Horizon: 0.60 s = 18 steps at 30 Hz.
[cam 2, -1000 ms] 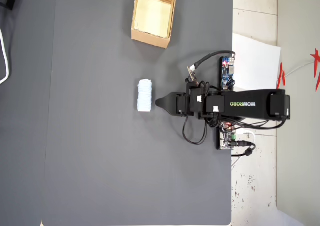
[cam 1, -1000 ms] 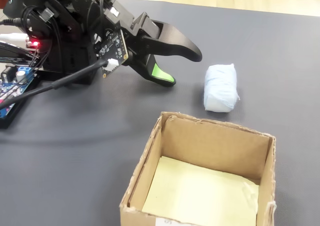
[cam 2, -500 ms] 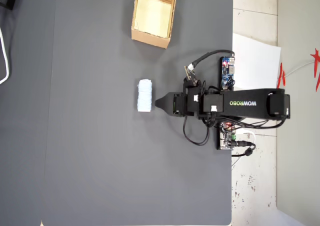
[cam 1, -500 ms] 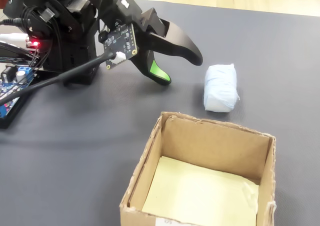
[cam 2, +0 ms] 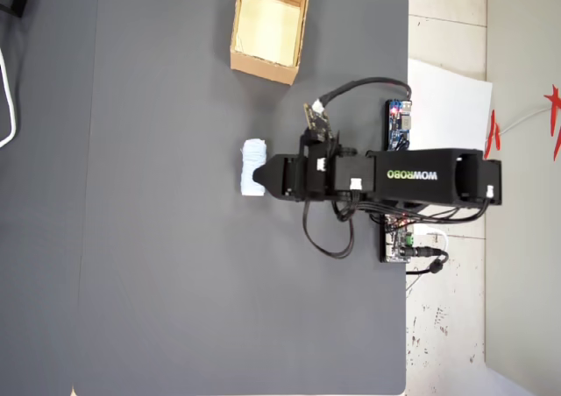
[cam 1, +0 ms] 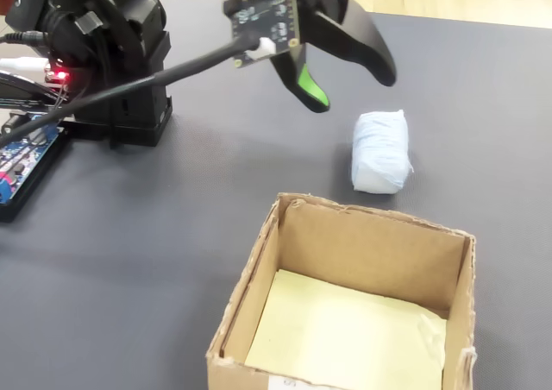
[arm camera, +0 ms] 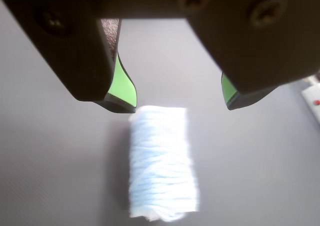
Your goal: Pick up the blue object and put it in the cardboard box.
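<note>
Across the whole overhead view you have the dark grey table mat (cam 2: 175,238), which fills the frame from the left edge to about two thirds across, with pale floor to its right. Next in size is your arm (cam 2: 421,177), lying flat across the right half of that view and reaching toward nine o'clock, its black body lettered in white. The cardboard box (cam 2: 270,26) sits at twelve o'clock from the arm's tip, well apart from it, near the mat's top edge; in the fixed view the box (cam 1: 371,235) stands in the foreground at six o'clock with upright flaps and a pale yellow floor.

Your gripper (arm camera: 177,103) comes next. In the wrist view its two jaws stand wide apart, green pads (arm camera: 123,86) facing inward, with bare mat showing between them, and they hold nothing. In the fixed view the gripper (cam 1: 349,84) hangs above the mat, at eleven o'clock from the roll.

Smallest is the blue object (arm camera: 161,163), a pale ribbed roll lying on its side on the mat. In the wrist view it lies at six o'clock from the jaws' gap, its upper end level with the tips. In the overhead view the blue object (cam 2: 250,166) shows partly under the gripper's tip, at six o'clock from the box.
</note>
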Available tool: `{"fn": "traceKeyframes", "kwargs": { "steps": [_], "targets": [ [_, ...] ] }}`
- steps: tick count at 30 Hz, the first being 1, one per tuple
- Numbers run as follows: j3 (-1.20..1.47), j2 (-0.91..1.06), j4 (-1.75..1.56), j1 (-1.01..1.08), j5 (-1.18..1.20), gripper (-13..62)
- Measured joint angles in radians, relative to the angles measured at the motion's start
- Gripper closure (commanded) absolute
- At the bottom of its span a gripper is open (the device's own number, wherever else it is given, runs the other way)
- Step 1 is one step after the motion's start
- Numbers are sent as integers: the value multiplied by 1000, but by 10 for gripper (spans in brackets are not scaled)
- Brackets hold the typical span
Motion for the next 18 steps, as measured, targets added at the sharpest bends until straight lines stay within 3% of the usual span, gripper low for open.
{"fn": "traceKeyframes", "kwargs": {
  "steps": [5, 15, 18],
  "targets": [
    [-189, -236, 89, 8, 0, 157],
    [-218, -411, 103, 28, 8, 166],
    [-219, -442, 104, 43, 46, 211]
  ]
}}
